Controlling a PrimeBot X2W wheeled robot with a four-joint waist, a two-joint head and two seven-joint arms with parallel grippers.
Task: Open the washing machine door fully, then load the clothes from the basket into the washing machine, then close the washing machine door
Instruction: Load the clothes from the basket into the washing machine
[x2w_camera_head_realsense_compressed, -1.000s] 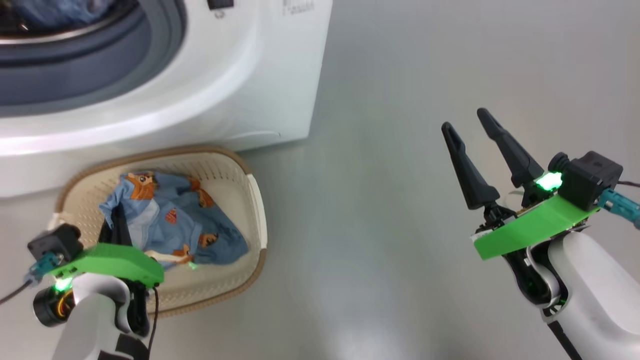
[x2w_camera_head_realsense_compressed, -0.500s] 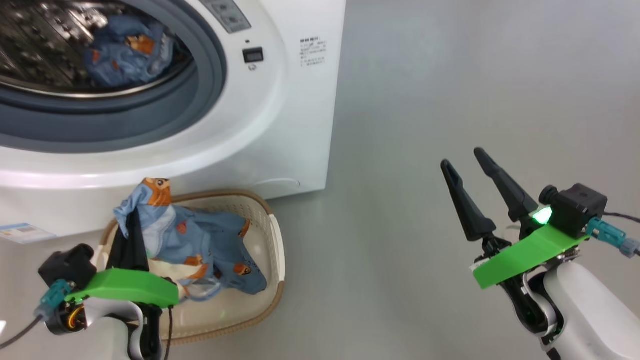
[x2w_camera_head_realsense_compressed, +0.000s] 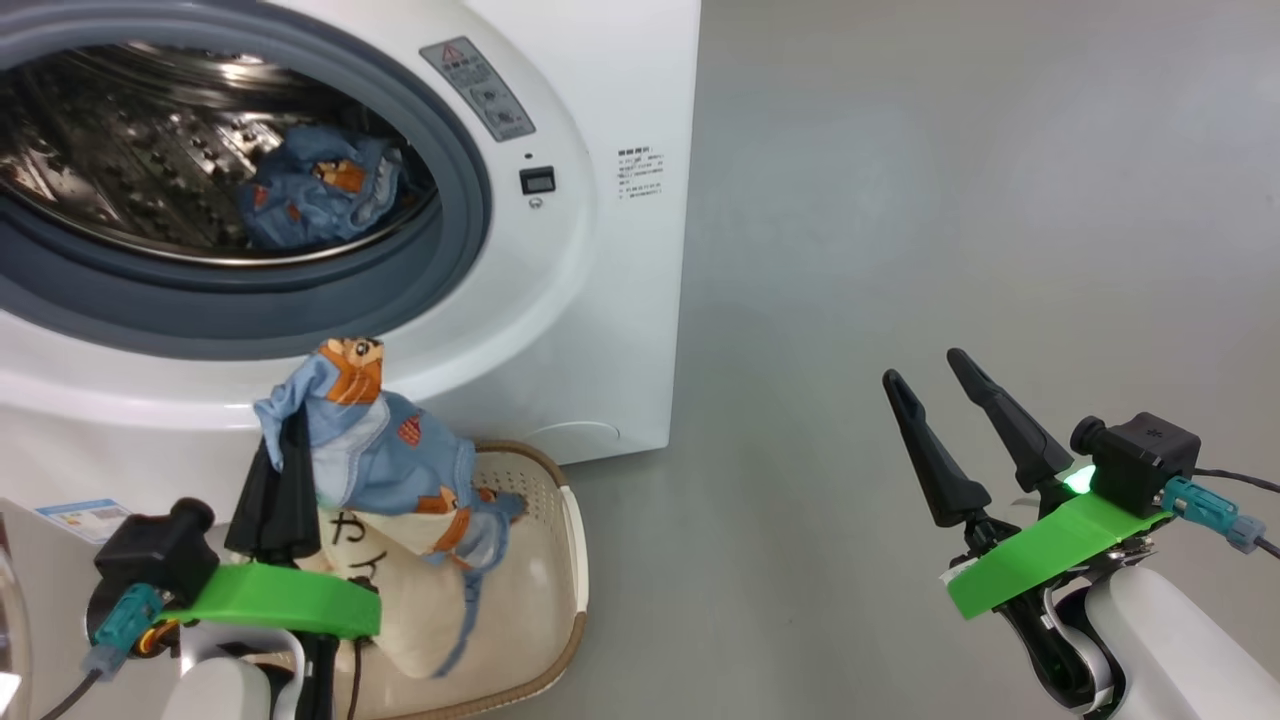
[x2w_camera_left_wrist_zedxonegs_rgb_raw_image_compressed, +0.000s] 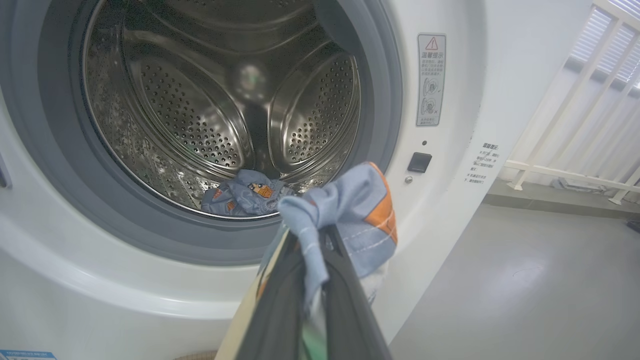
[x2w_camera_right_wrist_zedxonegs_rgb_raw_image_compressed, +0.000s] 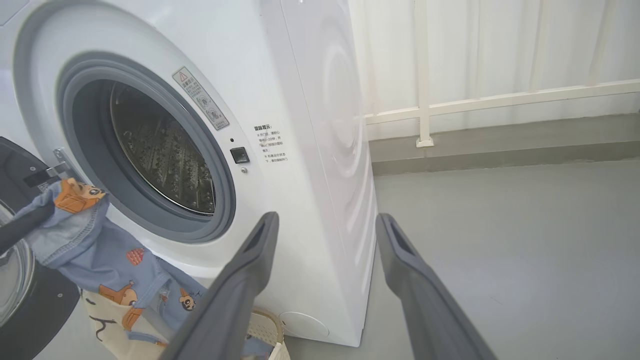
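The white washing machine (x2w_camera_head_realsense_compressed: 600, 250) stands with its steel drum (x2w_camera_left_wrist_zedxonegs_rgb_raw_image_compressed: 225, 100) exposed; one blue garment (x2w_camera_head_realsense_compressed: 310, 190) lies inside. Its black-rimmed door (x2w_camera_right_wrist_zedxonegs_rgb_raw_image_compressed: 20, 165) hangs swung aside at the left. My left gripper (x2w_camera_head_realsense_compressed: 285, 450) is shut on the clothes (x2w_camera_head_realsense_compressed: 390, 465), a blue printed bundle with a cream lettered cloth (x2w_camera_head_realsense_compressed: 365, 565) hanging under it, lifted above the cream basket (x2w_camera_head_realsense_compressed: 565, 560) and just below the drum opening. In the left wrist view the clothes (x2w_camera_left_wrist_zedxonegs_rgb_raw_image_compressed: 360, 215) drape over my fingertips. My right gripper (x2w_camera_head_realsense_compressed: 922, 367) is open and holds nothing, well to the right over the floor.
Grey floor (x2w_camera_head_realsense_compressed: 950, 180) stretches free to the right of the machine. A white railing (x2w_camera_right_wrist_zedxonegs_rgb_raw_image_compressed: 425, 105) and wall run behind it. A blue label sticker (x2w_camera_head_realsense_compressed: 85, 518) sits low on the machine's front. The basket stands against the machine's base.
The head camera has tilted up, showing more of the drum. My left gripper has raised the clothes out of the basket toward the opening. The right gripper has kept its open pose.
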